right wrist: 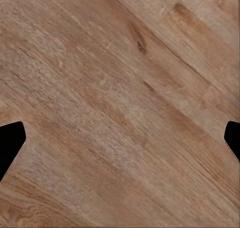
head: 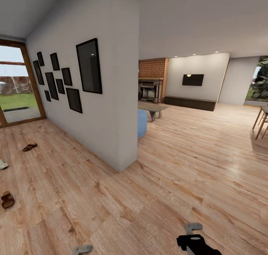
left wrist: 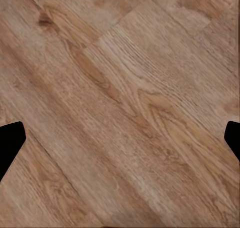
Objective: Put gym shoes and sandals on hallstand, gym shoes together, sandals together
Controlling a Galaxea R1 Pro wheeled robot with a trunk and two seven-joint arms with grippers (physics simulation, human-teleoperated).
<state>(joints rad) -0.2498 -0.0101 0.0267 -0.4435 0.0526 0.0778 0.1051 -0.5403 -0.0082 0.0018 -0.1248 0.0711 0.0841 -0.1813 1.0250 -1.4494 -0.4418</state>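
Observation:
Two brown sandals lie apart on the wood-plank corridor floor (head: 74, 195) at the left: one sandal (head: 29, 147) farther down the corridor, the other sandal (head: 7, 199) nearer. Between them, a white gym shoe (head: 2, 164) is cut off by the picture's left edge. The hallstand is out of view. My left gripper (left wrist: 120, 143) and right gripper (right wrist: 120, 143) both hang open over bare planks, black fingertips (left wrist: 10, 143) wide apart with nothing between them. In the head view, parts of the left gripper (head: 82, 249) and right gripper (head: 193, 240) show at the bottom edge, well right of the shoes.
A white wall (head: 108, 128) with several black picture frames splits the corridor from the living room; its corner stands just ahead. A glass door (head: 16, 87) ends the corridor. Blue seat (head: 142, 123), low table (head: 152, 108), fireplace (head: 150, 89) and chairs (head: 261, 119) lie beyond.

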